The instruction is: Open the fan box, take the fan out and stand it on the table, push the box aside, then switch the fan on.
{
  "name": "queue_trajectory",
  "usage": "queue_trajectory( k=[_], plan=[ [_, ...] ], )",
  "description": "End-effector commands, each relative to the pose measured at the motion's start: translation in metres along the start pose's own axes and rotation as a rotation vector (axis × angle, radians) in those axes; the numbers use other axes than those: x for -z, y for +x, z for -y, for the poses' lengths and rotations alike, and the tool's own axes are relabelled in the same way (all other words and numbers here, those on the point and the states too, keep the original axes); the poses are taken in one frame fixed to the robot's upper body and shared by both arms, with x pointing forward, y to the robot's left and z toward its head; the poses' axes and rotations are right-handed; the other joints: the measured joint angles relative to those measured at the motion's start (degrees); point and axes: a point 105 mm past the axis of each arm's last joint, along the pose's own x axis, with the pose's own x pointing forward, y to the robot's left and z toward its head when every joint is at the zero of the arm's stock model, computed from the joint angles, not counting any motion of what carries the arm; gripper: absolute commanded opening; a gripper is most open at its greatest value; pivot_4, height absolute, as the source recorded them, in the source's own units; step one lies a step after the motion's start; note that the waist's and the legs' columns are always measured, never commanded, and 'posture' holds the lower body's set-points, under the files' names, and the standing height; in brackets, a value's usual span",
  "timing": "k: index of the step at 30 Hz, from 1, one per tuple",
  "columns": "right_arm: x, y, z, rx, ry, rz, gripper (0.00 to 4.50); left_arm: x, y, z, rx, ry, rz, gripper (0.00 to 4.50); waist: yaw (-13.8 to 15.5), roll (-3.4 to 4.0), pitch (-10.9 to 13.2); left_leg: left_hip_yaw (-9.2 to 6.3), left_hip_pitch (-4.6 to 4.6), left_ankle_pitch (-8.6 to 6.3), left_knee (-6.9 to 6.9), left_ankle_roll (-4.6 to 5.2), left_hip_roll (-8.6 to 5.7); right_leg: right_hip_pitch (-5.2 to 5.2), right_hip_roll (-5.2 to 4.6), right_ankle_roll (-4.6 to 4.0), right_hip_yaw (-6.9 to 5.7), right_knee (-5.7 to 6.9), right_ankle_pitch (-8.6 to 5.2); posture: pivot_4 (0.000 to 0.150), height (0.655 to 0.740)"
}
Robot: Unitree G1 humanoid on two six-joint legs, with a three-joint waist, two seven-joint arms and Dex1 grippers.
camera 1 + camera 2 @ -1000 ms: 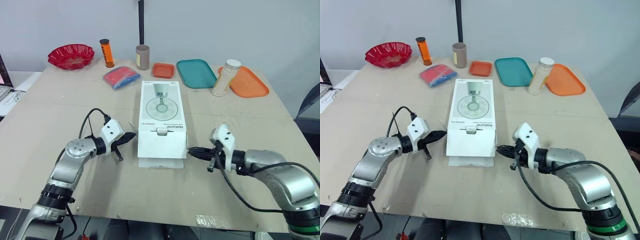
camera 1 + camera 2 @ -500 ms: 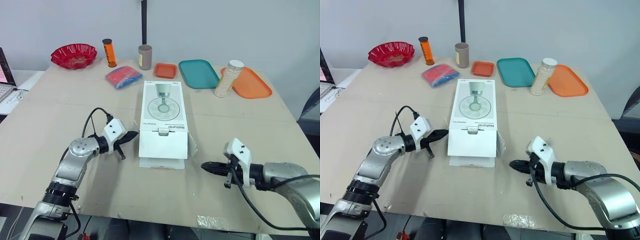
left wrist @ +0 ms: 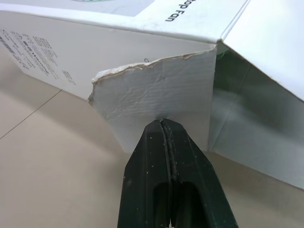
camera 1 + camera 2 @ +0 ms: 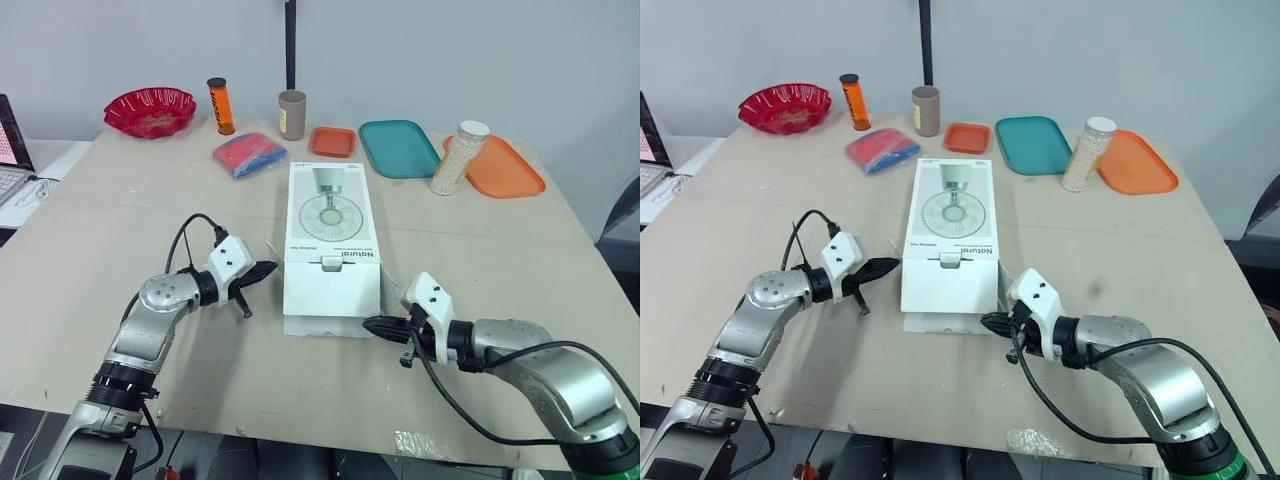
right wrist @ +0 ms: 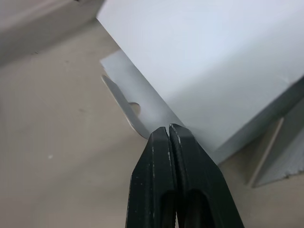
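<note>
The fan box (image 4: 330,238) lies flat on the table (image 4: 500,260) between the two grippers. Its long axis runs straight away from them, and the end that opens is on the near side.

The left gripper (image 4: 264,270) has its fingers pressed together with nothing between them. Its tip points across at the near left corner of the box. In the left wrist view it touches, or almost touches, a torn side flap (image 3: 156,107) that stands out from that corner.

The right gripper (image 4: 373,323) is closed in the same way and holds nothing. Its tip is at the near right corner, just beside the bottom flap (image 5: 128,104) that lies flat on the table under the end of the box. I cannot tell if it touches.

The two grippers are about equally near to this end, one on each side. The lid's tuck tab (image 4: 331,263) sits between them, a little beyond the line from tip to tip. I judge that the box is only partly opened and that the fan is inside, because only its printed picture shows on the lid. The next move probably depends on reaching the near edge of the lid, which lies inward from each tip, toward the other gripper.

Well beyond the box from both grippers are the containers:
- A red bowl (image 4: 150,110), a small orange tray (image 4: 331,141) and a teal tray (image 4: 398,148); I see nothing in them.
- A jar (image 4: 459,157) of pale grains at the edge of a larger orange tray (image 4: 510,170).
- A brown cup (image 4: 291,114), whose inside is hidden.
</note>
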Motion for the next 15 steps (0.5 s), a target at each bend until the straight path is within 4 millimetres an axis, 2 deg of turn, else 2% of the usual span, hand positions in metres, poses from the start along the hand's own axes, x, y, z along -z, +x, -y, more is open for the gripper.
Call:
queue_trajectory(
  k=[1, 9, 15],
  plan=[
    [-0.005, -0.003, 0.009, 0.037, -0.046, 0.009, 0.04, -0.018, 0.001, -0.005, -0.011, 0.046, 0.049, 0.0, 0.0, 0.0, 0.0, 0.0, 0.01, 0.0, 0.0, 0.0, 0.0, 0.0, 0.0, 0.0, 0.0, 0.0, 0.0, 0.15, 0.7389],
    [-0.013, -0.001, 0.006, 0.03, -0.032, 0.051, 0.04, -0.018, 0.002, -0.004, -0.011, 0.046, 0.05, 0.0, 0.0, 0.0, 0.0, 0.0, 0.0, 0.0, 0.01, 0.0, 0.0, 0.0, 0.0, -0.01, 0.0, 0.01, 0.0, 0.15, 0.7389],
    [0.0, -0.008, 0.003, 0.014, -0.047, -0.007, 0.04, -0.017, 0.002, -0.003, -0.011, 0.047, 0.048, 0.0, 0.0, 0.0, 0.0, 0.0, 0.0, 0.0, 0.02, 0.0, 0.0, 0.01, 0.0, -0.01, 0.0, 0.02, 0.0, 0.15, 0.7389]
  ],
)
